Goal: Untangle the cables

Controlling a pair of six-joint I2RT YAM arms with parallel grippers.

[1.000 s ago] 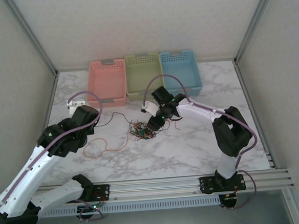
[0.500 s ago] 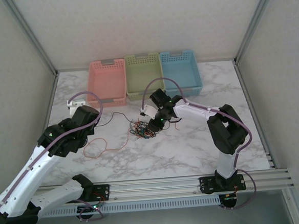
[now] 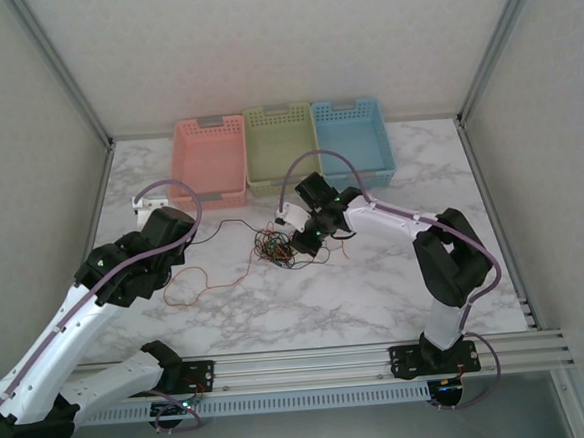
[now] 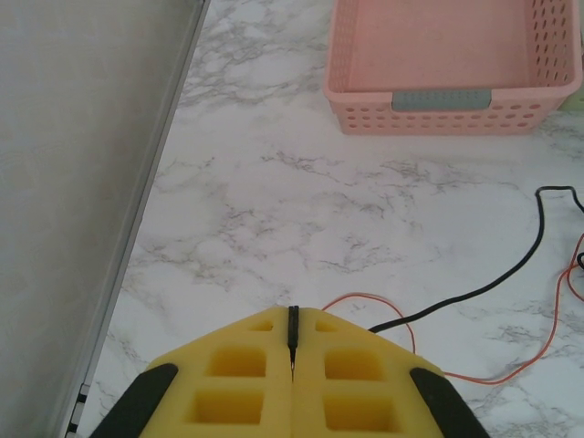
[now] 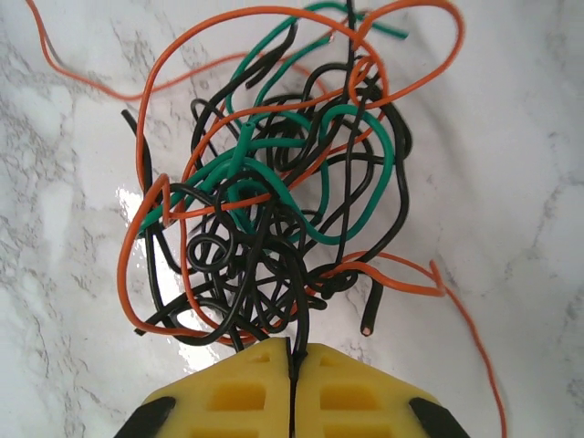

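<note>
Now, cable tangle (image 5: 246, 151) touching right jaws, apparently pinching black strand (image 5: 301, 315), left jaws pressed together.

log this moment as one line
left fingers: shut on black cable | right fingers: shut on black strand at tangle edge | cables: knotted

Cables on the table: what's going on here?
Two arms are untangling thin cables on a marble table. The right fingers are shut on a black strand at the edge of a tangle of black, red-orange and green cables. The left fingers are shut on a black cable that runs toward that tangle, beside a loose red-orange cable. A pink basket, a green basket and a blue basket stand at the back.
</note>
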